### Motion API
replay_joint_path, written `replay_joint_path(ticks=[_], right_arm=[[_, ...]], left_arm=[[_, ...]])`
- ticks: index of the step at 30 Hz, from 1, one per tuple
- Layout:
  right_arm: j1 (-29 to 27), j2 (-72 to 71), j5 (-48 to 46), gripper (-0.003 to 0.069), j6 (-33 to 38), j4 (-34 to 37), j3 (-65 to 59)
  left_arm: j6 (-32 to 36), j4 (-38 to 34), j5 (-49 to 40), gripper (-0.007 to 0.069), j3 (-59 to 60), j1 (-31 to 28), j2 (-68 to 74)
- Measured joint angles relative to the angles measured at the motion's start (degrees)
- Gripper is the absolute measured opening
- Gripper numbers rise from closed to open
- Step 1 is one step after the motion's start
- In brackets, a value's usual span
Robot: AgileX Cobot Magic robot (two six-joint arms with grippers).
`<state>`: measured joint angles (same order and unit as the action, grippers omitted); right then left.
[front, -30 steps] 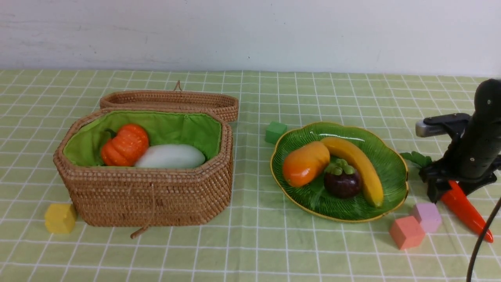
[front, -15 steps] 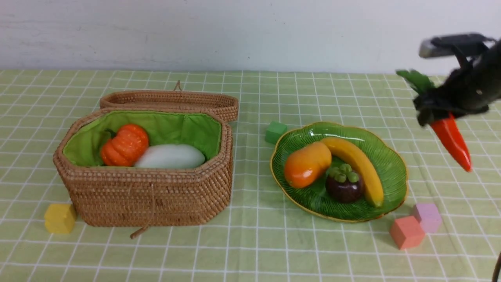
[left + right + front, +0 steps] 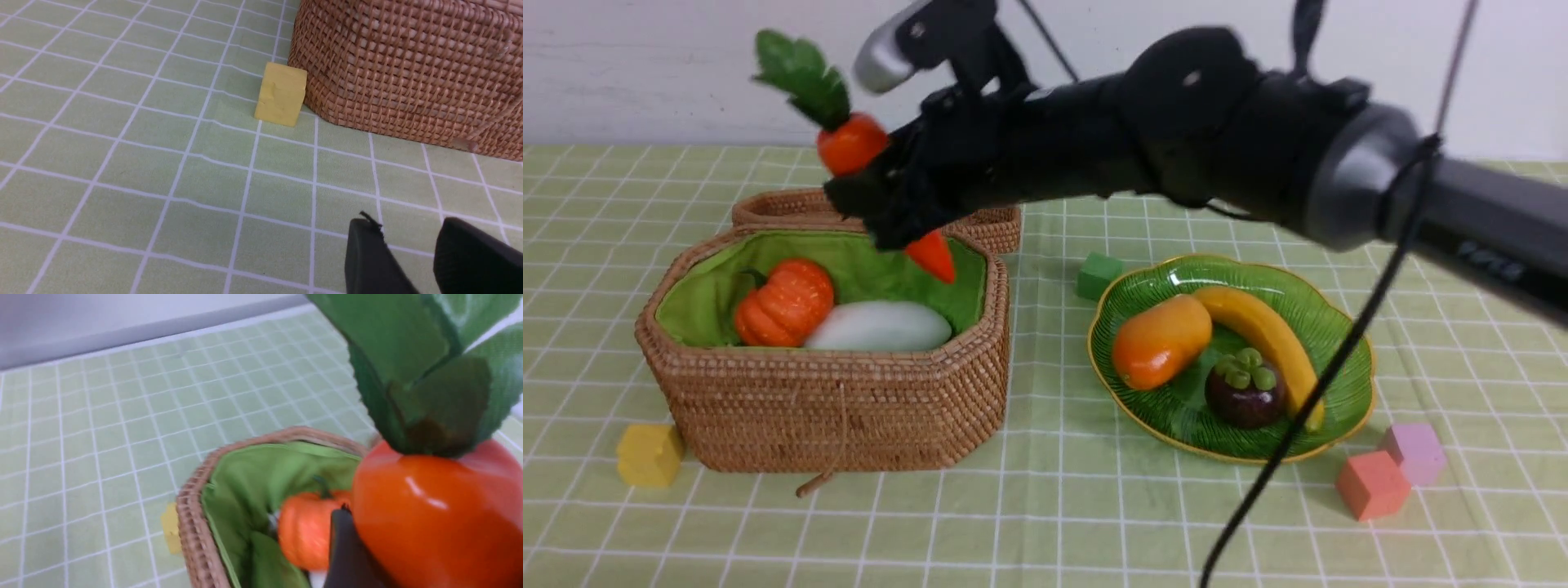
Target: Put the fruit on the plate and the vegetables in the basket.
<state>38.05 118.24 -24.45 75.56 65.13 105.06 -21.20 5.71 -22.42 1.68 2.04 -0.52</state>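
Nearest, at the left, the left gripper [image 3: 412,261] hangs low over the checked cloth [image 3: 122,171] with a gap between its black fingertips and nothing in it; a yellow cube [image 3: 281,99] sits just beside the near left corner of the basket [image 3: 833,408]. At the near right, a red cube [image 3: 1370,485] and a lilac cube [image 3: 1415,452] lie near the plate [image 3: 1343,339], which holds the mango [image 3: 1160,340], banana [image 3: 1262,335] and mangosteen [image 3: 1245,390]. Farther back, the right gripper [image 3: 890,208] is clamped on the carrot [image 3: 849,143] above the basket's open top, leaves up, tip pointing down over the green lining. Pumpkin [image 3: 784,302] and white vegetable [image 3: 880,327] lie inside. A green cube [image 3: 1098,275] sits beyond the plate. The writing PIPER is readable on the right arm.
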Motion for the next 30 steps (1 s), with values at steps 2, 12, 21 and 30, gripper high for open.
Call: replay_joint_path(ticks=[2,12,21,30], right_arm=[[1.6,2.4,4.4,0.0379,5.8,5.5,0.2],[2.1,5.0,10.9,0.0382,9.7,12.9,0.6],[2.0,4.3,4.9,0.0668,3.9,3.4,0.8],[-3.4,-4.3,-20.7,0.0532,-23.3,-23.5,0.8]], left_arm=[[0.0,0.0,0.0,0.0239,0.0,0.0,0.0],[0.0,0.0,0.0,0.0239,0.0,0.0,0.0],[0.0,0.0,0.0,0.0239,0.0,0.0,0.0],[0.0,0.0,0.0,0.0239,0.0,0.0,0.0]])
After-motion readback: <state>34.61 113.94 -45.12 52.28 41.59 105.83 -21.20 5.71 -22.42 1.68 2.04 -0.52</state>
